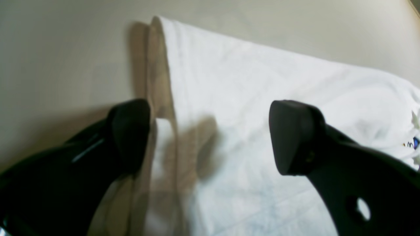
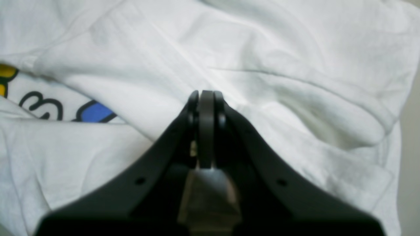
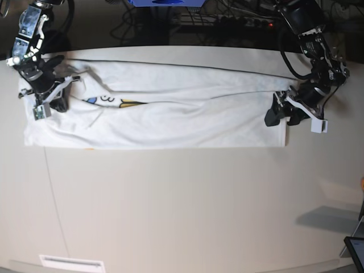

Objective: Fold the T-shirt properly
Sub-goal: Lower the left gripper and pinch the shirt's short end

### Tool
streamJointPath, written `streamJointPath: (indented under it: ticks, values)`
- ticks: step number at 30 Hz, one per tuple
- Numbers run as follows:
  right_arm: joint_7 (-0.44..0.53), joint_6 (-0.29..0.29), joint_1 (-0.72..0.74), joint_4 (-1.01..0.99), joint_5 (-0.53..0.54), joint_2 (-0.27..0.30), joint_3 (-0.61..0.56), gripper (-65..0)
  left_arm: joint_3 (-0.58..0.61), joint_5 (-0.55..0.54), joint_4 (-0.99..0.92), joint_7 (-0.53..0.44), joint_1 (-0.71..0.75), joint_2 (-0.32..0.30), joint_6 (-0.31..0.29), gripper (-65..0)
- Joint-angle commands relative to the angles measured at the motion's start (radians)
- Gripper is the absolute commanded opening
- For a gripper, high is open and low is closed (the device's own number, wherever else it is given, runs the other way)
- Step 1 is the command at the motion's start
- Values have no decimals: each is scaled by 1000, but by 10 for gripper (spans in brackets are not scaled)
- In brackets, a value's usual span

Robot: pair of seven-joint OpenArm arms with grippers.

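Note:
The white T-shirt (image 3: 170, 122) lies as a long folded band across the far half of the table, with a strip of its print (image 3: 111, 102) showing near the left end. My left gripper (image 3: 282, 116) stands open over the shirt's right end. In the left wrist view, one of the left gripper's (image 1: 210, 137) fingers (image 1: 131, 131) is over the bare table and the other is over the T-shirt (image 1: 262, 82), straddling its edge. My right gripper (image 3: 56, 98) rests shut at the left end. Seen from the right wrist, the right gripper (image 2: 206, 98) is above the creased T-shirt (image 2: 279, 49), and no cloth shows between its jaws.
The beige table (image 3: 170, 205) extends toward the front. Cables and a blue object (image 3: 165, 3) lie beyond the back edge. A dark device (image 3: 355, 247) sits at the front right corner, and a white label (image 3: 71, 263) lies at the front left.

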Motion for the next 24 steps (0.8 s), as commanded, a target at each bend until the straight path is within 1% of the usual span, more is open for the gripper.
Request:
streamJointPath:
  ticks: [1, 3, 8, 9, 11, 12, 14, 15, 16, 20, 24]
  values:
    - [-31, -4, -3, 11, -24, 11, 5, -640, 20, 52, -5, 75, 11, -1, 11, -99]
    - [-56, -4, 0, 11, -24, 13, 7, -640, 35, 52, -5, 75, 12, -1, 11, -101]
    - [-61, -4, 1, 11, -24, 13, 8, -640, 42, 52, -5, 73, 12, -1, 11, -106]
    - [-61, -4, 1, 11, -24, 13, 8, -640, 42, 52, -5, 73, 12, -1, 11, -128]
    - [-61, -4, 1, 11, -24, 13, 7, -640, 38, 52, -5, 73, 12, -8, 11, -252]
    - [-61, -4, 1, 11, -24, 13, 7, -640, 40, 52, -5, 73, 12, -11, 11, -344]
    - [-61, -4, 1, 11, -24, 13, 7, -640, 40, 52, -5, 73, 12, -14, 11, -551]
    - [-61, -4, 1, 11, -24, 11, 5, -640, 42, 53, -5, 73, 12, -23, 11, -628]
    - [-61, -4, 1, 11, -24, 11, 5, -640, 42, 53, -5, 73, 12, -26, 11, -650]
    - [-61, -4, 1, 11, -24, 8, 5, -640, 42, 53, 14, 75, 9, -31, 11, -650]
    - [-61, -4, 1, 11, -24, 8, 5, -640, 43, 53, 112, 78, 14, -28, 11, -650]
